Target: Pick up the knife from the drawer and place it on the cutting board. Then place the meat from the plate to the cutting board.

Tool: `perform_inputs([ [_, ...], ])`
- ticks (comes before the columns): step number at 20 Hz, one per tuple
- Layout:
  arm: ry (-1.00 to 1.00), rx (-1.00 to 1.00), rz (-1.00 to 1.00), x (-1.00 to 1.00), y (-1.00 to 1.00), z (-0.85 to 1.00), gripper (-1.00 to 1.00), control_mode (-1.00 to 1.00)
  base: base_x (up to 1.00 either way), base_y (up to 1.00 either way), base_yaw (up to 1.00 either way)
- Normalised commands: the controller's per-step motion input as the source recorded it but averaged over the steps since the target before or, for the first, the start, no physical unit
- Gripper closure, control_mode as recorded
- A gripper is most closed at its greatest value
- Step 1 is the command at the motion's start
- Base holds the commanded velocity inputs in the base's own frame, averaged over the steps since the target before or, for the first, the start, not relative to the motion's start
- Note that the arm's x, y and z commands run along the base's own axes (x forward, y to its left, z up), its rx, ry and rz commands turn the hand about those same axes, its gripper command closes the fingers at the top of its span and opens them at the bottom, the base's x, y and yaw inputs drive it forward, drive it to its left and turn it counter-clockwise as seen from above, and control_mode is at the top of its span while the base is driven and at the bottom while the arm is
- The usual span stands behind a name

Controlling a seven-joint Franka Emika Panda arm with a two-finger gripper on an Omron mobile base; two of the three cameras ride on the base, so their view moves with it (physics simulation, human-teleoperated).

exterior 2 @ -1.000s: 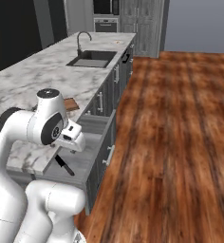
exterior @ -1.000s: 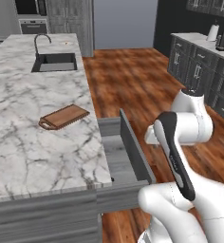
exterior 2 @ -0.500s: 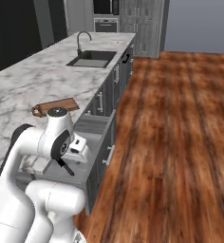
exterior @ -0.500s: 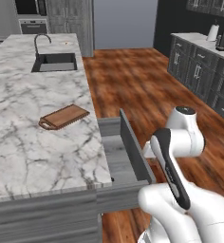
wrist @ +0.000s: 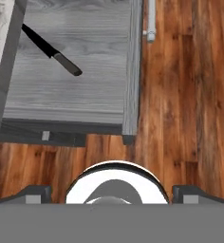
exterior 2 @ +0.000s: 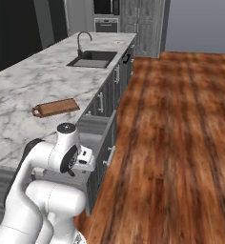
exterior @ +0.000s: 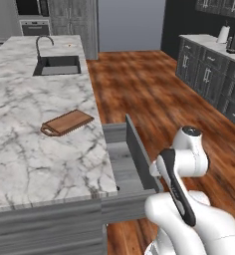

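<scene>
Hand view: the knife lies diagonally in the upper left of the frame, on the grey floor of the open drawer, its black handle toward the middle of the drawer and its blade running up-left toward the bench edge. The drawer front runs down the centre-right of the frame, with wooden floor beyond it. The two dark fingertips sit far apart at the bottom corners, so the hand is spread wide and grips nothing.

In the left base view the cutting board rests at left centre on the marble bench, well apart from the drawer, which stands pulled out at centre. The sink lies in the upper left.
</scene>
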Motion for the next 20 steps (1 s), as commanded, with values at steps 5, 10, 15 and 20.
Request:
perform_inputs([
  [5, 0.00, 0.00, 0.01, 0.43, -0.03, -0.11, -1.00, -1.00, 0.00, 0.00, 0.00],
  [10, 0.04, 0.00, 0.00, 0.56, -0.11, -0.09, -1.00, -1.00, 0.00, 0.00, 0.00],
  [15, 0.13, 0.00, 0.00, 0.58, 0.00, -0.33, -1.00, -1.00, 0.00, 0.00, 0.00],
  [20, 0.09, 0.00, 0.00, 0.52, 0.00, -0.36, -1.00, -1.00, 0.00, 0.00, 0.00],
])
